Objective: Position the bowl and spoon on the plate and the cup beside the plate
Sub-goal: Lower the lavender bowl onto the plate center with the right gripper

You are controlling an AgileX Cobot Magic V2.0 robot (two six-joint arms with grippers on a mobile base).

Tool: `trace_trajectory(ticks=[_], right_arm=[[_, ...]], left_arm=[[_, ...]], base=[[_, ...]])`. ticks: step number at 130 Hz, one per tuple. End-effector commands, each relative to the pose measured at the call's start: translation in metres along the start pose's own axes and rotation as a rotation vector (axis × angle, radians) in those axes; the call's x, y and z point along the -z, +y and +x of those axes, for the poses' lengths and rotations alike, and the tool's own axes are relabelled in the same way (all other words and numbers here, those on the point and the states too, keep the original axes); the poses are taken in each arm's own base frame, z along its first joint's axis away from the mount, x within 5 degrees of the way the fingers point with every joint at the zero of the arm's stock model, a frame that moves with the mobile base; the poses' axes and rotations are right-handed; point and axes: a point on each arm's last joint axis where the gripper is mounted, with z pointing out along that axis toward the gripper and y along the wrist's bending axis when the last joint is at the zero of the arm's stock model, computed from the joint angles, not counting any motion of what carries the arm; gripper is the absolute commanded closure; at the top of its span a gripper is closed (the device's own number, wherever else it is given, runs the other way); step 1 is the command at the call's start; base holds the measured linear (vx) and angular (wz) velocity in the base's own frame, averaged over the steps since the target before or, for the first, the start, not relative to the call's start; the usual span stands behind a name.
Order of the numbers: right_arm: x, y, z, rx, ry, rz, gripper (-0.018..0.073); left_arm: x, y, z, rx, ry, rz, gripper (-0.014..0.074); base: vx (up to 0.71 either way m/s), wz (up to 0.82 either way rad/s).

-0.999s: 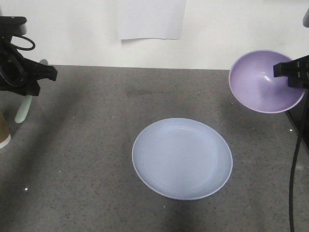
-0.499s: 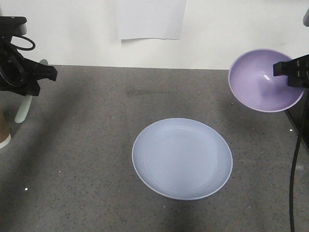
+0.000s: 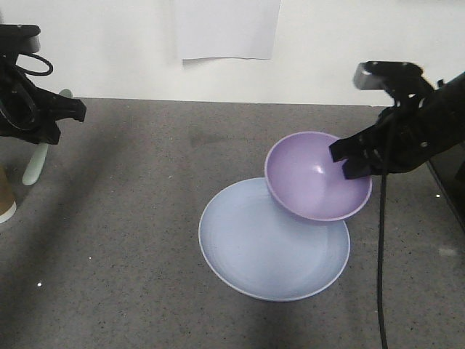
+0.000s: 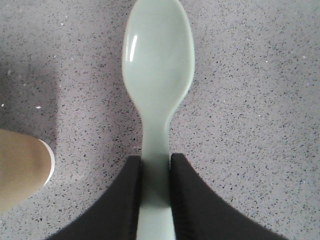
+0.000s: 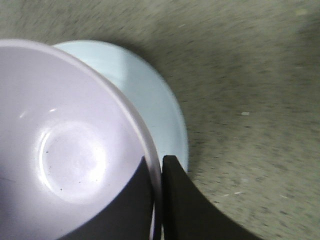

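Bowl (image 3: 312, 182) | rim pinched in right gripper (image 5: 159, 170), tilted | over plate (image 3: 247, 251) far-right rim, centre lying near-left | left gripper (image 4: 156, 167) clamped on spoon (image 4: 157, 70) handle

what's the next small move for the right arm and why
Probably slide the bowl toward the plate's middle before lowering. The right gripper pinches its rim, and it hangs tilted over the plate's far edge, off centre.

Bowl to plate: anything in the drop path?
Nothing visible. The bowl, held by its rim in the right pincer, hangs over the plate at its far-right edge; the plate is bare.
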Motion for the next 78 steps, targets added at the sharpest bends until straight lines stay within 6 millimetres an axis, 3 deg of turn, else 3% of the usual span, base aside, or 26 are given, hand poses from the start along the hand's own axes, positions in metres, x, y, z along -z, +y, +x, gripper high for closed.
trace_trajectory(ticks=[1,33,78], right_arm=[[0.002,0.018,-0.009,0.048,-0.058,-0.031,0.0526],[-0.039,0.03,-0.01,0.062,0.038,-0.063,0.048],[-0.065,0.025,-0.011,0.038,0.072,-0.057,0.0422]], left_arm=[[0.023,-0.002,-0.004,-0.002,-0.1,0.013,0.0604],[0.023,-0.002,-0.004,-0.002,-0.1,0.013,0.0604],[0.023,-0.002,-0.004,-0.002,-0.1,0.013,0.0604]], base=[[0.0,0.0],[0.0,0.0],[0.0,0.0]])
